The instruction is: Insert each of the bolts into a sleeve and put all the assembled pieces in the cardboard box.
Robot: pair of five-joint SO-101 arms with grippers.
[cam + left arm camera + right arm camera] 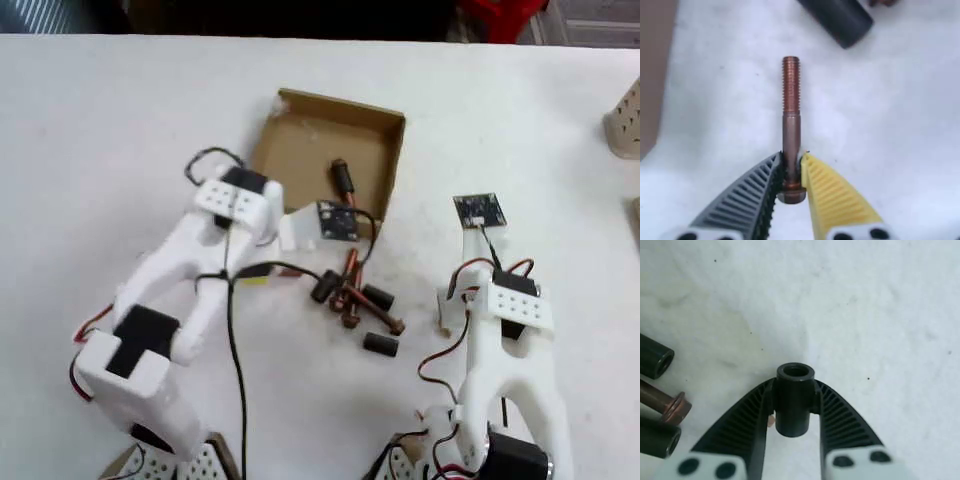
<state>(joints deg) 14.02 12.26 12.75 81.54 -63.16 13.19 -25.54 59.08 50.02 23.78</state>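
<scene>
Beside the near edge of the cardboard box (pixel 300 150), seen from above, loose bolts and sleeves (pixel 352 300) lie heaped. Left wrist: the left gripper (pixel 791 159) clamps a copper bolt (pixel 791 100) near its head, with bare table (pixel 890 125) around. Right wrist: the right gripper (pixel 794 386) pinches a black sleeve (pixel 795 410), open table beyond.

Copper bolt (pixel 791 100): gripped near head by left claw (pixel 791 159), threaded end pointing away. Black sleeve (pixel 795 400): gripped by right claw (pixel 795 386), open bore showing. Cardboard box (pixel 300 125): open, assembled piece (pixel 343 177) inside. Loose bolts (pixel 350 290), loose sleeves (pixel 380 344): heaped on bench (pixel 520 120) just beside box.
</scene>
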